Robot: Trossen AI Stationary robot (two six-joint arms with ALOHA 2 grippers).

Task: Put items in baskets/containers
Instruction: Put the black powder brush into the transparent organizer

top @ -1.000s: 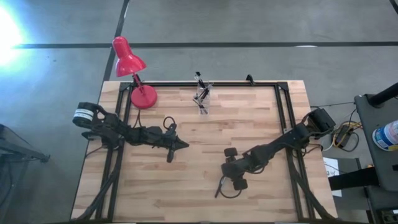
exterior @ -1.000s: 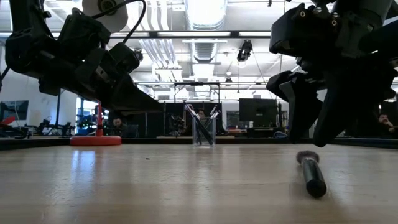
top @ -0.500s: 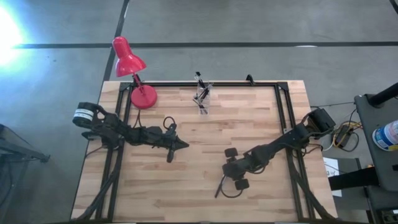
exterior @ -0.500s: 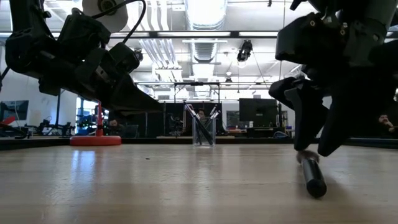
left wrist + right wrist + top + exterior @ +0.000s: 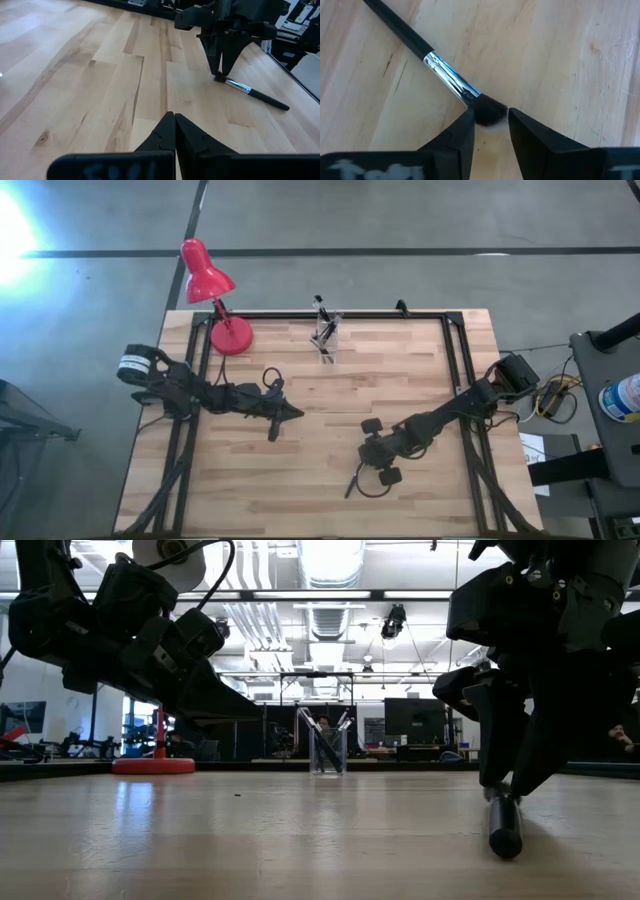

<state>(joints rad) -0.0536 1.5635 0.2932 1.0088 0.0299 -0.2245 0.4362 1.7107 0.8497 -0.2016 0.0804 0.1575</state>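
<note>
One brush (image 5: 420,52) with a dark handle, silver ferrule and dark bristle head lies flat on the wooden table (image 5: 300,470) at the near right. It also shows in the low view (image 5: 503,825). My right gripper (image 5: 490,125) points steeply down over it, open, with a finger close on either side of the bristle head (image 5: 489,111). A clear holder (image 5: 325,335) with several brushes stands at the far middle edge. My left gripper (image 5: 295,413) hangs shut and empty above the table's left half. My right gripper comes from above, slanting down, with its fingertips (image 5: 465,131) at table height on both sides of the brush's bristle head (image 5: 219,77). Whether the fingers touch the bristles I cannot tell. The brush lies flat on the table.
A red desk lamp (image 5: 208,275) stands with its round base (image 5: 231,336) at the far left corner. A dark frame (image 5: 455,370) runs along the table's edges. Bare wood lies between the two arms.
My right gripper has sunk until its fingertips stand at the table around the brush's bristle end, and the gap between its fingers has narrowed. The brush has stayed where it lay.
</note>
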